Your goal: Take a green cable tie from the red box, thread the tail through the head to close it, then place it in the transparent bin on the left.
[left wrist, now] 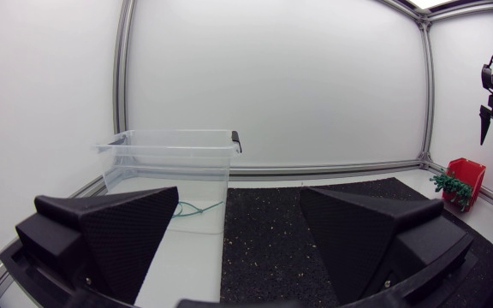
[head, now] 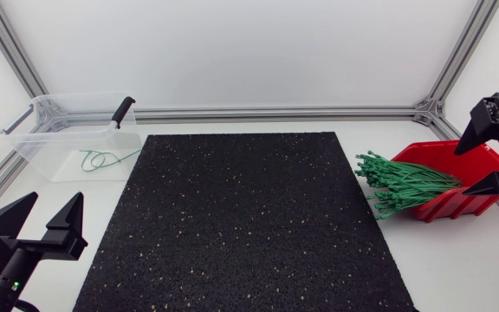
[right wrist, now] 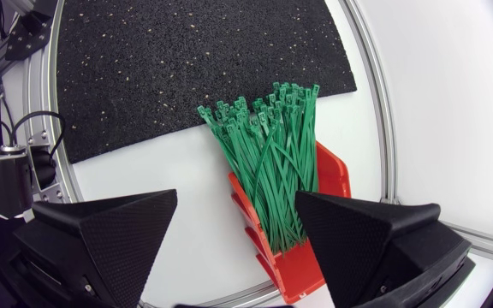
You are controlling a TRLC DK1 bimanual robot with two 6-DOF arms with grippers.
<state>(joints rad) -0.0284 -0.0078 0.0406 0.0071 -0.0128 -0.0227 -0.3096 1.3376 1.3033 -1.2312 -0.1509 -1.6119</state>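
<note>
Head view: left pincer (head: 57, 198) and right pincer (head: 463, 172) wide apart, both empty.

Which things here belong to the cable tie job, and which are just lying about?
Job:
green cable ties
red box
transparent bin
single green tie lying in the bin
left gripper, open
right gripper, open

Lying about:
black mat
</note>
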